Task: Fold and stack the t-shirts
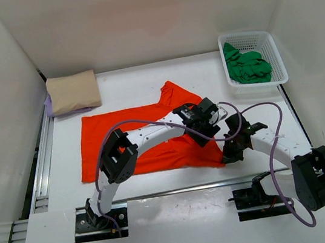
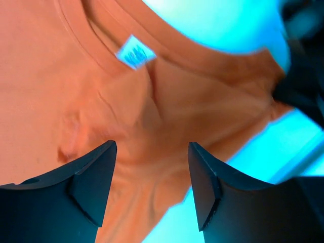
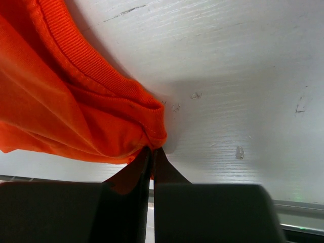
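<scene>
The orange-red t-shirt [image 1: 129, 142] lies spread on the white table [image 1: 144, 81], its collar toward the right. My left gripper [image 1: 209, 114] hovers over the collar area, open, with nothing between its fingers [image 2: 96, 172]. In the left wrist view the open gripper [image 2: 152, 147] hangs over the shirt [image 2: 167, 96], whose neck label [image 2: 134, 53] shows. My right gripper [image 1: 228, 154] sits at the shirt's near right corner. In the right wrist view that gripper [image 3: 152, 150] is shut on bunched fabric at the collar of the shirt [image 3: 66, 116]. A beige t-shirt [image 1: 72, 92] lies folded on a lavender one [image 1: 50, 107] at the back left.
A white mesh basket [image 1: 274, 50] at the back right holds a crumpled green t-shirt [image 1: 247, 66]. White walls enclose the table on three sides. A metal rail [image 1: 41, 170] runs along the left edge.
</scene>
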Motion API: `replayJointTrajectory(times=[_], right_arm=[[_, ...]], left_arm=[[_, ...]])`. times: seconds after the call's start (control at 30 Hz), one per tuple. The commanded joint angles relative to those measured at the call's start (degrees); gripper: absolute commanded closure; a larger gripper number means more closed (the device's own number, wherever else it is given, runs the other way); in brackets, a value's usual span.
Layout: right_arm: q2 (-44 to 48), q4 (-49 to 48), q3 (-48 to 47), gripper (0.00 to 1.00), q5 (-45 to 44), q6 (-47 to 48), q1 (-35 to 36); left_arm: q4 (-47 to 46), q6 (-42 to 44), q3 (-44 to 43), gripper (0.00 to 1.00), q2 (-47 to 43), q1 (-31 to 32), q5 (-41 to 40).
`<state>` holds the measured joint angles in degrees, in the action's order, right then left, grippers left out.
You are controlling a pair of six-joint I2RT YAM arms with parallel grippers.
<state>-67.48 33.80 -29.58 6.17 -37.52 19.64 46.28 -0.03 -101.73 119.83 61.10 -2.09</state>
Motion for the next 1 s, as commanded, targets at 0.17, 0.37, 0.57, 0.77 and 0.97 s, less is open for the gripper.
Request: replayJointTrajectory(times=[0.17, 0.37, 0.57, 0.77, 0.97], right_arm=[[-0.5, 5.0, 0.2, 1.0, -3.7, 1.4, 0.2], [-0.5, 5.5, 0.2, 1.0, -3.7, 1.4, 0.2], [0.7, 6.0, 0.8, 1.0, -3.7, 1.4, 0.2], [1.2, 6.0, 1.3, 1.0, -3.7, 1.4, 0.2], [0.7, 6.6, -0.5, 1.0, -3.7, 1.9, 0.2]], left_arm=[[-1.6, 0.0, -7.2, 0.34, 7.0, -1.2, -5.0], [-1.6, 0.0, -7.3, 0.56, 9.5, -1.2, -8.9], [-1.6, 0.0, -9.3, 0.75, 9.5, -1.2, -17.8], [-4.1, 0.0, -11.6, 0.75, 12.4, -1.2, -23.7], [-5.9, 0.0, -18.3, 0.67, 17.1, -1.7, -29.0]])
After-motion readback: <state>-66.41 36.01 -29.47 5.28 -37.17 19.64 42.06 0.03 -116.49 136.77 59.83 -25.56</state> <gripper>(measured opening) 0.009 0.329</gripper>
